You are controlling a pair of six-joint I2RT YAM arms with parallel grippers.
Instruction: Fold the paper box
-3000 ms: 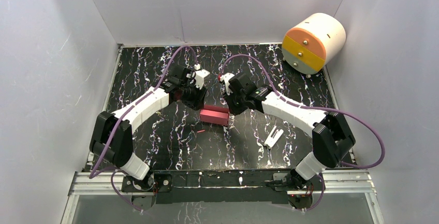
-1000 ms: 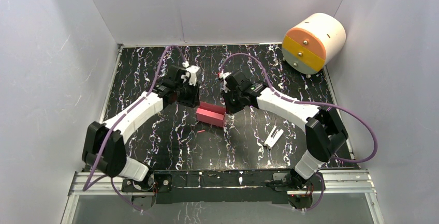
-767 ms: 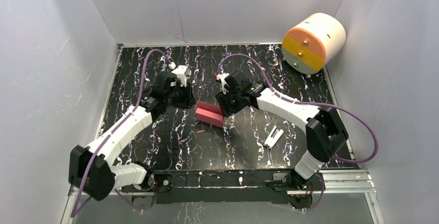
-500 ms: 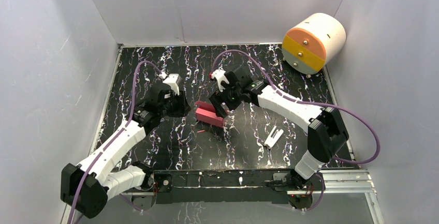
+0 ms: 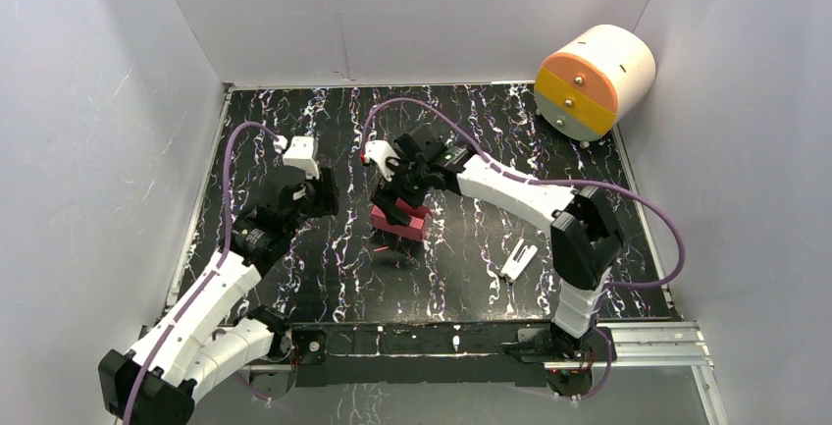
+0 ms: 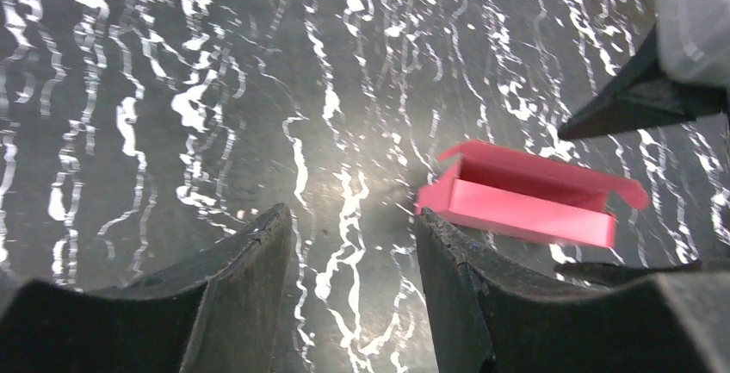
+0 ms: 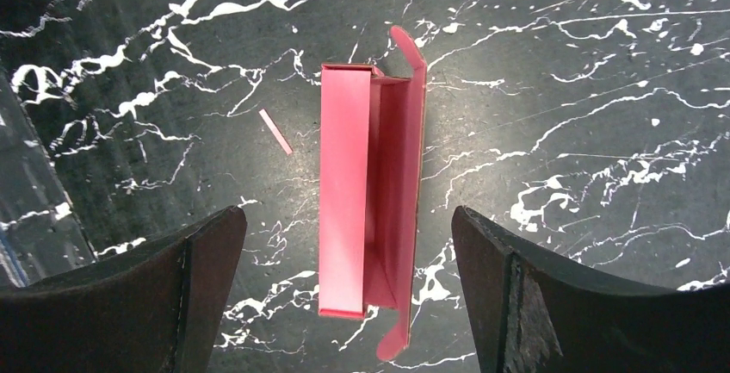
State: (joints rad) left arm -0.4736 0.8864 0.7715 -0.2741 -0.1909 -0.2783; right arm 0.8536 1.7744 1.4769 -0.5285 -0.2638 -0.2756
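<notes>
One paper box [image 7: 366, 201] lies on the table [image 7: 559, 132] near the middle, directly beneath the right end effector [image 7: 346, 218], whose jaws gape wide and hold nothing. Left end effector [image 6: 351, 218] stands partly open, empty, near it but apart. Thin card looks light, springy, easily creased; pinch a long wall or the loose flap. Its trough seems empty

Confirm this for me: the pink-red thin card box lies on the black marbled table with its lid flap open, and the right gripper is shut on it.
Not quite. The right gripper is open, its jaws spread wide on either side of the pink-red thin card box without touching it, as the right wrist view shows. The rest holds: the box lies on the black marbled table with its lid flap open.
</notes>
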